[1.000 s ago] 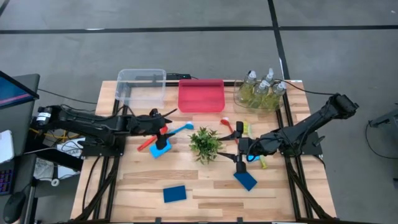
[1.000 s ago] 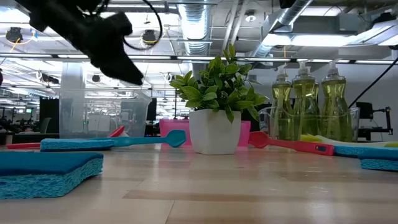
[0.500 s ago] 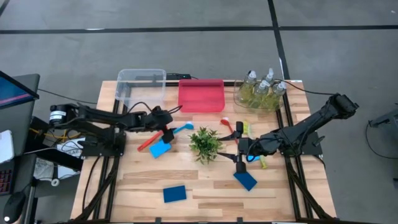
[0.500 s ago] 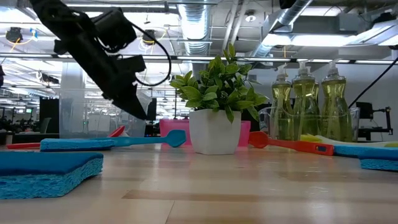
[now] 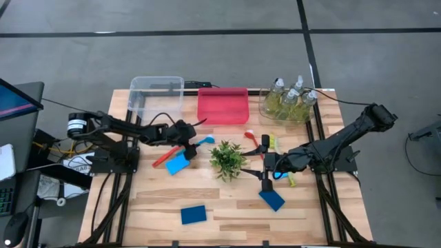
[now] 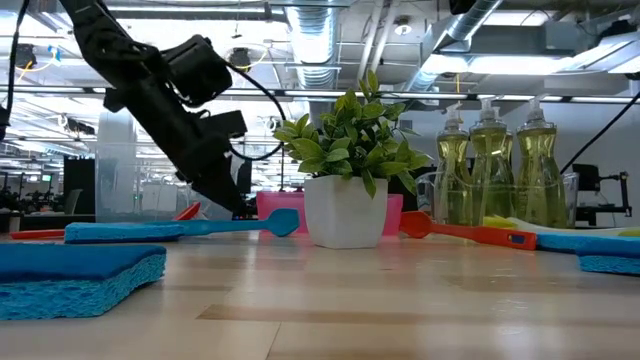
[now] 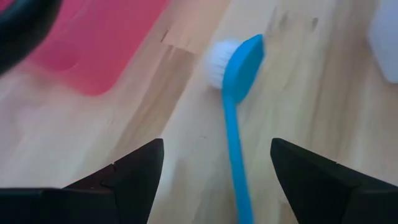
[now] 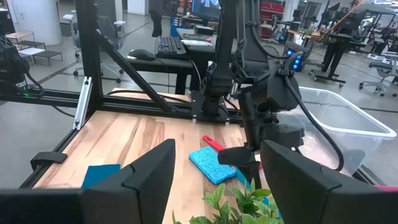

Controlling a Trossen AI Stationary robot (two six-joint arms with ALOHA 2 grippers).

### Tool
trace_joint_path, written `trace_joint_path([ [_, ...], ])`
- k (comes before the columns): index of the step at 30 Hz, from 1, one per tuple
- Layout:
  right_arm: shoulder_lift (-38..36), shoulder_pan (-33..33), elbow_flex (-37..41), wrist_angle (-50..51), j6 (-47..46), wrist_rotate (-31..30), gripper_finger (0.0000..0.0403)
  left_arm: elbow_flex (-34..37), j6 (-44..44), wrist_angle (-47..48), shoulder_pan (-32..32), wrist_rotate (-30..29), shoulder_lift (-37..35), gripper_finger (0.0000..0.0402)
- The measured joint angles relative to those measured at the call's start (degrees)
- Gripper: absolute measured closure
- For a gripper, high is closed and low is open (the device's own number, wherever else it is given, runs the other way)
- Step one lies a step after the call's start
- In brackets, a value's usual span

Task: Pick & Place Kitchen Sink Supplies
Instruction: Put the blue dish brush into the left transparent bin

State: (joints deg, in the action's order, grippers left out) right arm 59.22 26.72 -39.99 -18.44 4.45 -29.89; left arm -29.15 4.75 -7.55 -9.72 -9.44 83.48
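L gripper (image 7: 211,171) wide open, empty, straddling blue brush (image 7: 235,118) w/o contact.

A plant (image 5: 226,158) stands mid-table, with 2 bins (image 5: 157,94) (image 5: 222,105) side by side behind it. 4 pump bottles (image 5: 288,96) stand at the back right corner. 2 sponges (image 5: 193,214) (image 5: 271,200) lie in front of the plant, 1 to each side.

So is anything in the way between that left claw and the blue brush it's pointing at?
Nothing visible. The left gripper is open, with the blue brush lying on bare table straight ahead between its fingers. The red brush and blue sponge lie off to one side.
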Motion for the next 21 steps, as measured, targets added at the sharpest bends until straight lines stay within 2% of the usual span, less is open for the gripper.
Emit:
trace_joint_path([
  [16, 0.0, 0.0, 0.0, 0.0, 0.0, 0.0, 0.0173, 0.0, 0.0, -1.2, -2.4, 2.8, 5.9, 0.0104],
  [21, 0.0, 0.0, 0.0, 0.0, 0.0, 0.0, 0.0173, 0.0, 0.0, -1.6, -2.4, 2.9, 5.0, 0.0127],
])
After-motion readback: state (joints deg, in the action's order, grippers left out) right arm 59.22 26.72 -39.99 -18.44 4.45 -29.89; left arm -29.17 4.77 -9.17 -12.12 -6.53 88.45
